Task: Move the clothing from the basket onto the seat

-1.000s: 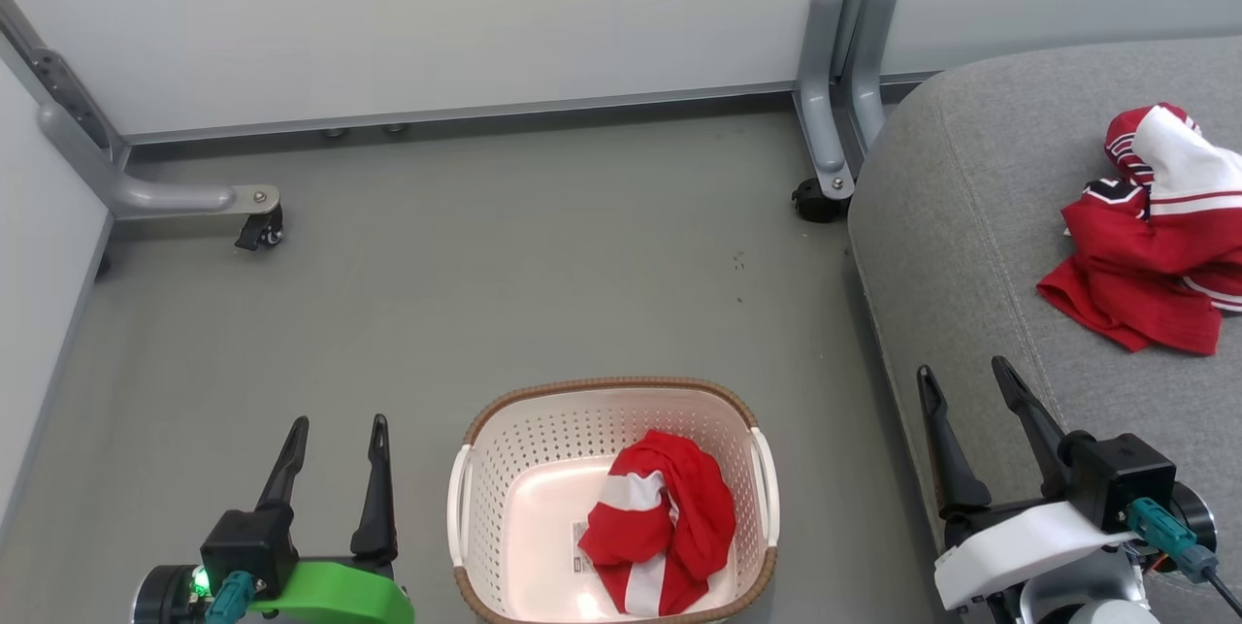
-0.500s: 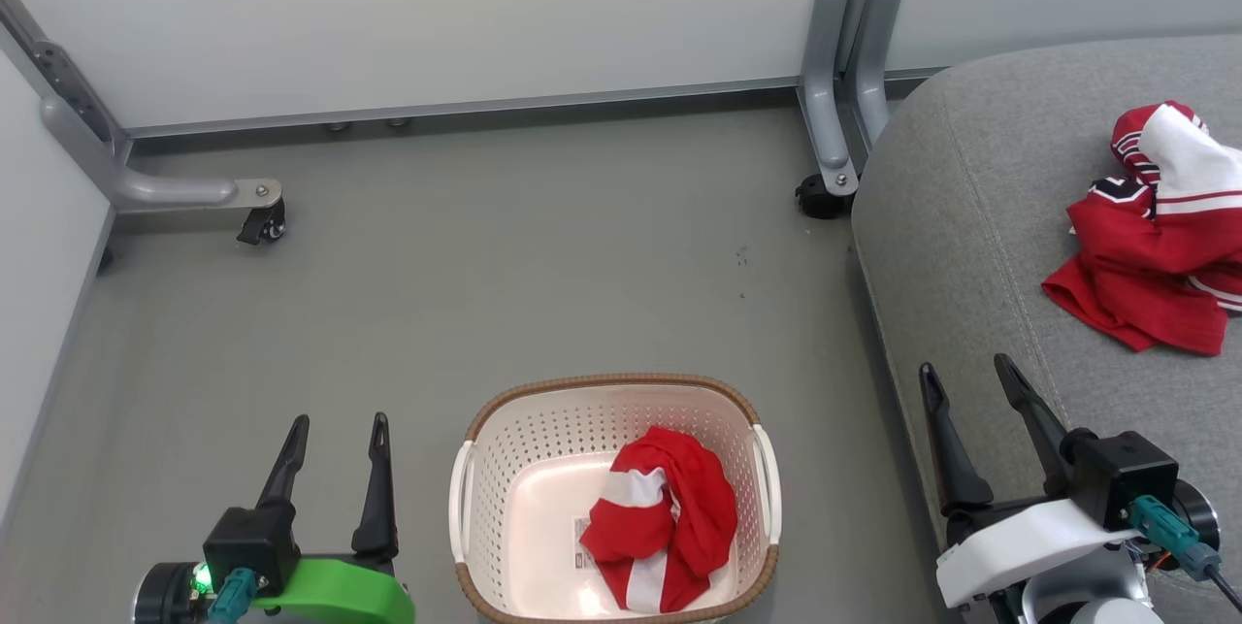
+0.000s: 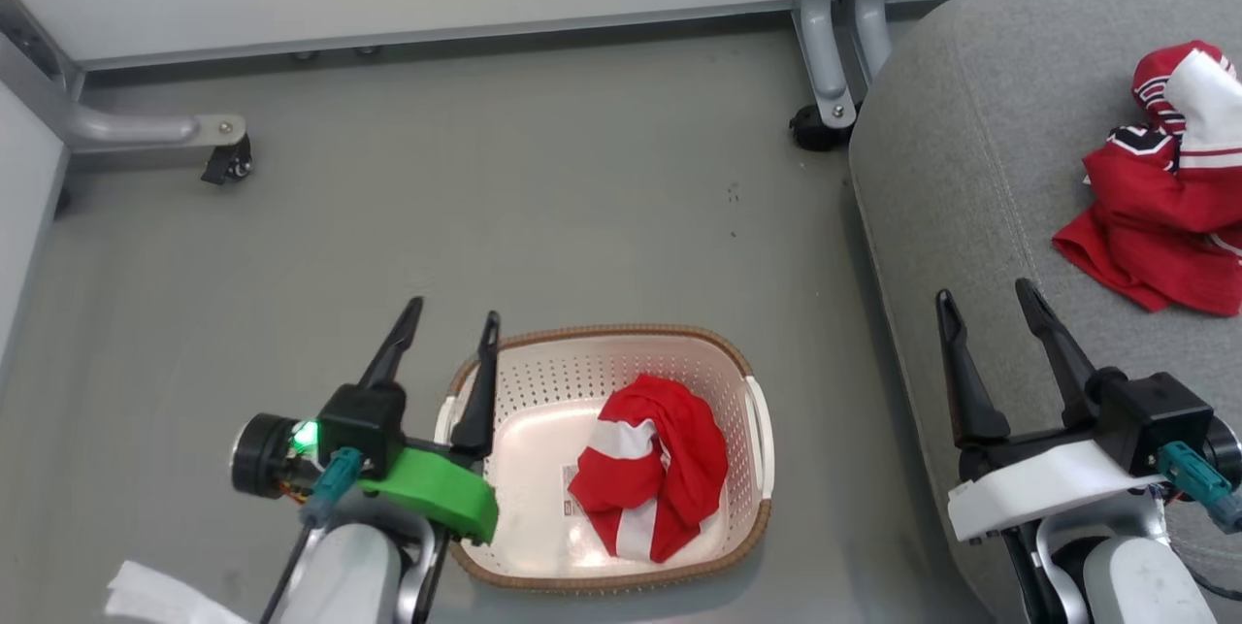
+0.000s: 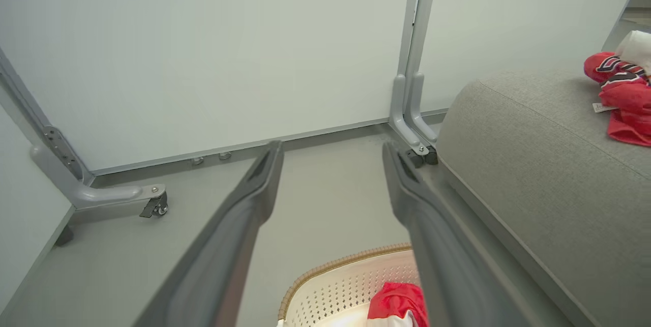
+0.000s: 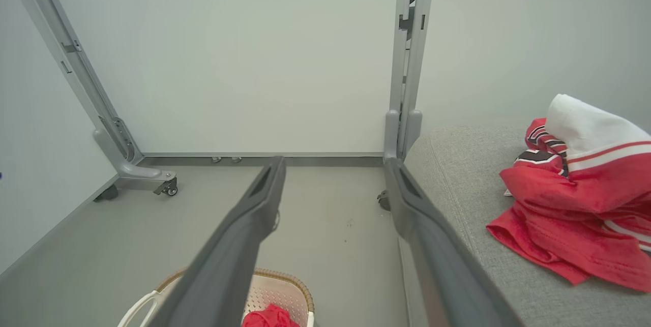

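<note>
I am holding the left end effector (image 3: 454, 312), spread and empty, at the left rim of the basket (image 3: 602, 331); one red garment (image 3: 650, 474) is lying bunched inside, a second garment (image 3: 1155, 216) on the seat (image 3: 951, 168). Best bet: shifting right, dropping onto the crest, pinching deep. The right end effector (image 3: 983, 291) is hanging spread too.

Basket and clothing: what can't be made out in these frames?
- Label sticker on the basket floor: head view, too small to read, partly under the red garment lying there.
- Basket's left rim: head view, partly hidden behind the left hand and its green mount.
- Second garment on the seat: head view, cut off by the right edge; full extent unknown.
</note>
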{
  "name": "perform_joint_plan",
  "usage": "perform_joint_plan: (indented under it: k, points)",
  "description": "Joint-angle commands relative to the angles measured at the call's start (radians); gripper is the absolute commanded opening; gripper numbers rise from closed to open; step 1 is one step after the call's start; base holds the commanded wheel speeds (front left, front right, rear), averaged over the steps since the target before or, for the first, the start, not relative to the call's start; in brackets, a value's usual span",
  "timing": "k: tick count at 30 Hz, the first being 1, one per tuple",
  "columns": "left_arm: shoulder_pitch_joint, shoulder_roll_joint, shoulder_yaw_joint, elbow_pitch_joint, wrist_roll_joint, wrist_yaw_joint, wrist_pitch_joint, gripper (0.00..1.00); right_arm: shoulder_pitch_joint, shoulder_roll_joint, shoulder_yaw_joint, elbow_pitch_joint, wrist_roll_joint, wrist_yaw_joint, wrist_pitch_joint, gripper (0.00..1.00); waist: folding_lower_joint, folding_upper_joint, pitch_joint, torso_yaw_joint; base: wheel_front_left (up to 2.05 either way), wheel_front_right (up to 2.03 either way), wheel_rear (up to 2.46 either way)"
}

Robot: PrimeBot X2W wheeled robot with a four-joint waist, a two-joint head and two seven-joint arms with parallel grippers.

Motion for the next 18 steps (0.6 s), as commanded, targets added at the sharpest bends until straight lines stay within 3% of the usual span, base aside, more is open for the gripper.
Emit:
perform_joint_plan:
  k: [1,5,18]
  points:
    - [-0.032,0.000,-0.026,0.025,0.000,-0.006,-0.003,1.00,-0.023,-0.004,0.003,-0.007,0.004,-0.001,-0.006,1.00,0.0001,0.0000,0.059,-0.028,0.00,0.00,0.00]
    - [-0.111,-0.003,-0.130,0.094,-0.035,-0.011,-0.003,1.00,-0.071,-0.016,0.003,-0.014,0.006,-0.001,-0.017,1.00,0.0001,0.0000,0.131,-0.056,0.00,0.00,0.00]
    - [-0.366,-0.002,-0.485,0.373,-0.190,0.052,0.003,1.00,-0.242,-0.016,0.044,-0.022,0.020,-0.001,-0.077,1.00,0.0001,0.0000,0.401,-0.137,0.00,0.00,0.00]
